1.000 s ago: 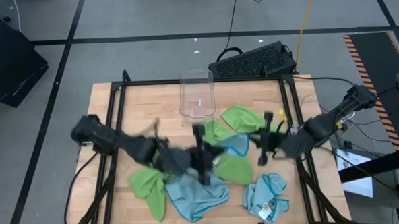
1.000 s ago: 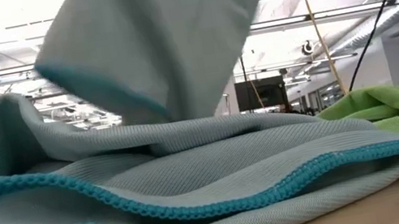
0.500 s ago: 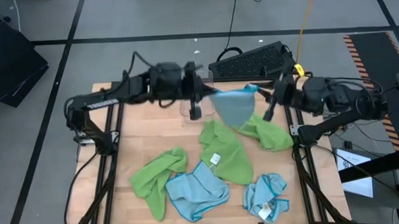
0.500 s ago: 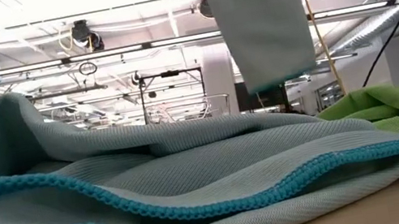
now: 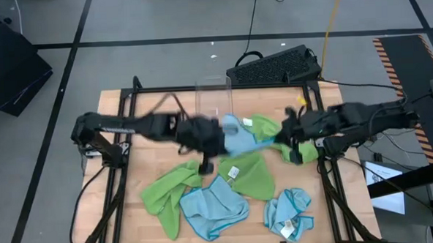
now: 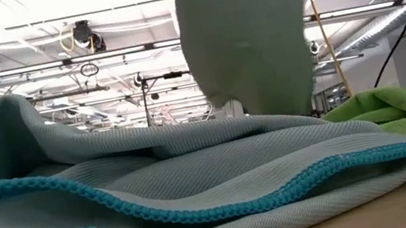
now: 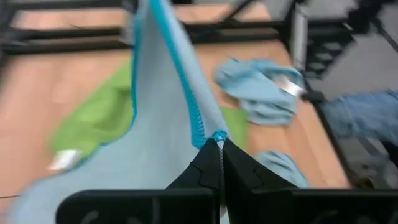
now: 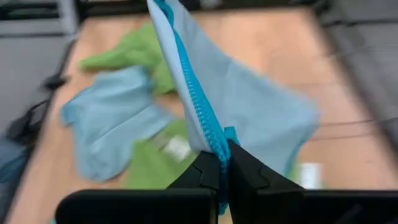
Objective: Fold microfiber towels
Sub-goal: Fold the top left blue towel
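The left arm reaches in from the table's left edge toward the middle, its left gripper (image 7: 219, 163) with both fingers pressed together on a light blue towel (image 7: 158, 118). The right arm extends from the right edge, its right gripper (image 8: 222, 167) likewise pinched on that towel's edge.

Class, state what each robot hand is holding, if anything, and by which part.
Both hold one light blue microfiber towel: the left hand and the right hand each pinch its turquoise-stitched edge, apparently at a corner.
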You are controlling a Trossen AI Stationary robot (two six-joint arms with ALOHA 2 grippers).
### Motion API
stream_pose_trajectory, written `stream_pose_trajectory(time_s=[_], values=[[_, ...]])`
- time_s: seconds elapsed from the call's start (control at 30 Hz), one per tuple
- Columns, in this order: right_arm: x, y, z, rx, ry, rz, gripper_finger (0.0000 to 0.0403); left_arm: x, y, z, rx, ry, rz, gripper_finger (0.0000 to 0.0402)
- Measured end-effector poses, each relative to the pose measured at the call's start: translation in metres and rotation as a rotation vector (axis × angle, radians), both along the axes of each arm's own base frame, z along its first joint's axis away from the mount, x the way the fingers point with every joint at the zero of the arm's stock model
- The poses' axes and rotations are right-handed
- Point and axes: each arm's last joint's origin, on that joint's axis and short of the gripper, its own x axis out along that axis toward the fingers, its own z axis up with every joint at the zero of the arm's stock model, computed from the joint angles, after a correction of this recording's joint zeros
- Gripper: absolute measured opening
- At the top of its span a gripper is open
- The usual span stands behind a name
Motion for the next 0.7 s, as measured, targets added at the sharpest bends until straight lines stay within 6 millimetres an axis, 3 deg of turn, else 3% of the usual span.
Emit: stream_pose_trajectory(time_s=[0.23,0.5,0.7], values=[[0.009,0.024,-0.044,0.141,0.015,0.143,0.0004,-0.007,-0.065,-0.033,-0.006,-0.021,-0.024,0.0005],[0.004,0.055,-0.089,0.250,0.029,0.254,0.0004,-0.018,-0.112,-0.074,-0.120,-0.106,-0.005,0.0007],[0.000,0.081,-0.120,0.417,-0.090,0.357,0.0004,-0.032,-0.140,-0.098,-0.216,-0.242,-0.009,0.0007]])
